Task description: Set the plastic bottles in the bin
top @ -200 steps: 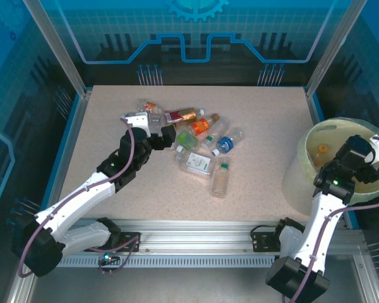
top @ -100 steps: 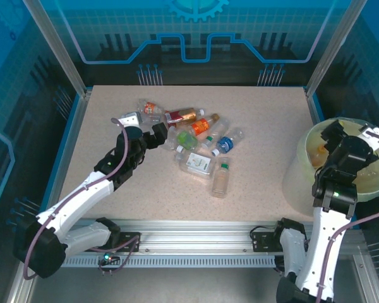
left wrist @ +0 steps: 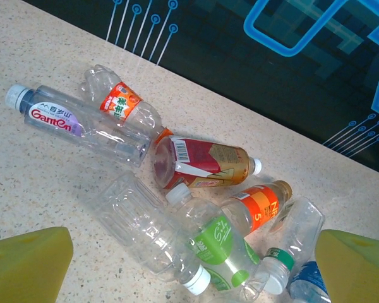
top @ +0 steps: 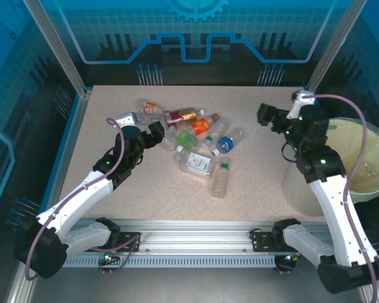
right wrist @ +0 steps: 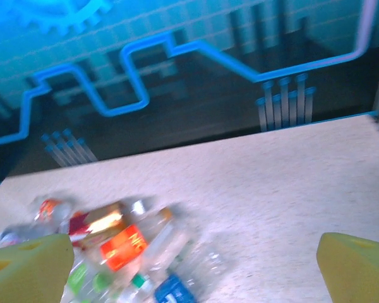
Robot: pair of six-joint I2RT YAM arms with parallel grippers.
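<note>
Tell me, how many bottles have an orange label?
2. The crumpled bottle at the far-left end of the pile; the second bottle mid-pile, beside the red-label bottle. More may be hidden underneath.

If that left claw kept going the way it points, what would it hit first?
Most likely the clear unlabelled bottle ahead of the left gripper, though the green-labelled bottle beside it is close; depth is unclear.

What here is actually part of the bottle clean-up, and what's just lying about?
Part of the job:
- bottles, heaped mid-table
- bin, at the table's right edge

Merely surroundings:
- table
- blue back wall
- front rail
</note>
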